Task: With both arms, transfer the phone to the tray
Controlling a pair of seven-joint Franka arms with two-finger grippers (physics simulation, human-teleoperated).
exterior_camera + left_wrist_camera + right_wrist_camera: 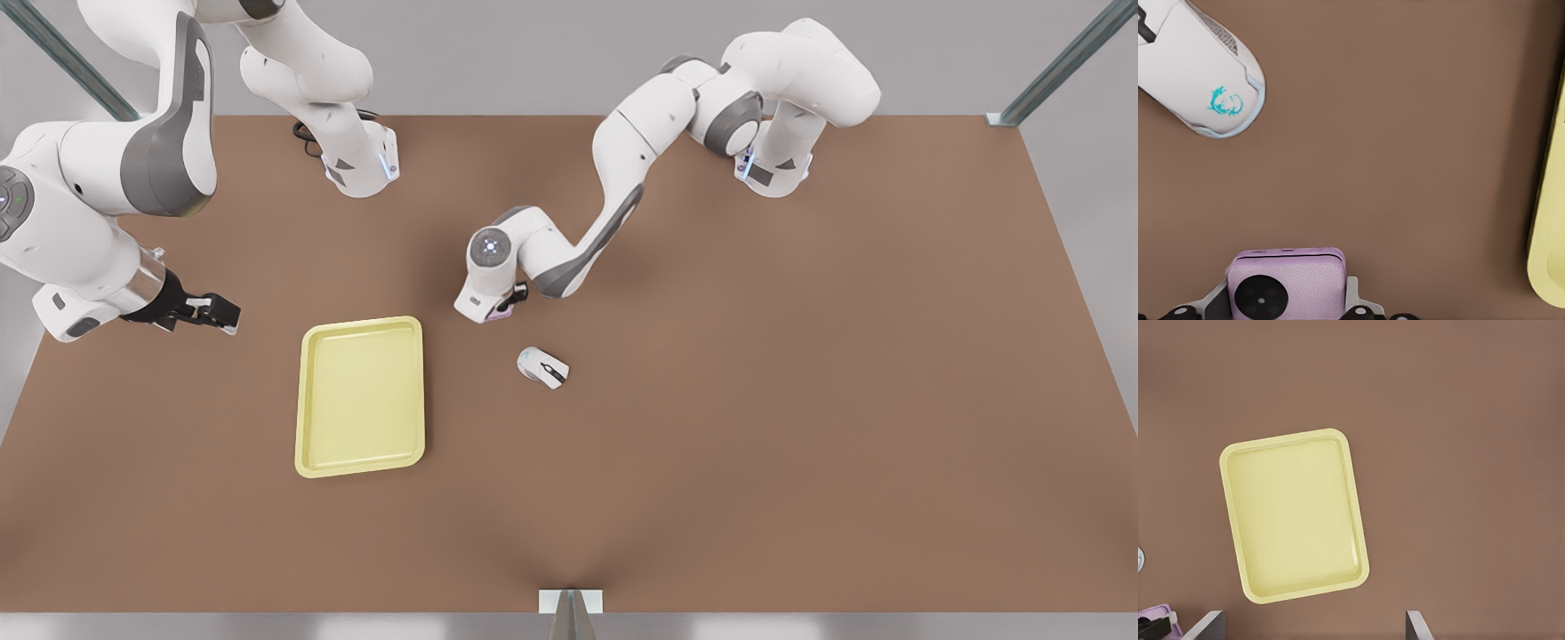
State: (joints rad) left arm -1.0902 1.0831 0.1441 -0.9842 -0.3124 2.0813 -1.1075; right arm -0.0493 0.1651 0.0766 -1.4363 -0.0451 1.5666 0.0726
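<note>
Holding the phone between its fingers, the left gripper sits near the middle of the brown table in the front view, toward the far edge, at the end of the arm whose base stands on the front view's right. Only a pink sliver of the phone shows under the wrist there. The white mouse lies just nearer the camera, apart from the phone. The tray lies flat on the table to the front view's left of both, with nothing in it. The right gripper hangs beyond the tray, close to the table's edge on the front view's left, its fingers spread with nothing between them.

From the left wrist view, the phone is clamped from both sides by the left gripper, one black round lens facing up. The mouse and a strip of the tray's rim lie apart from it on the table.

From the right wrist view, the tray lies below, and the two fingertips of the right gripper stand wide apart. A corner of the phone shows beside the tray.
</note>
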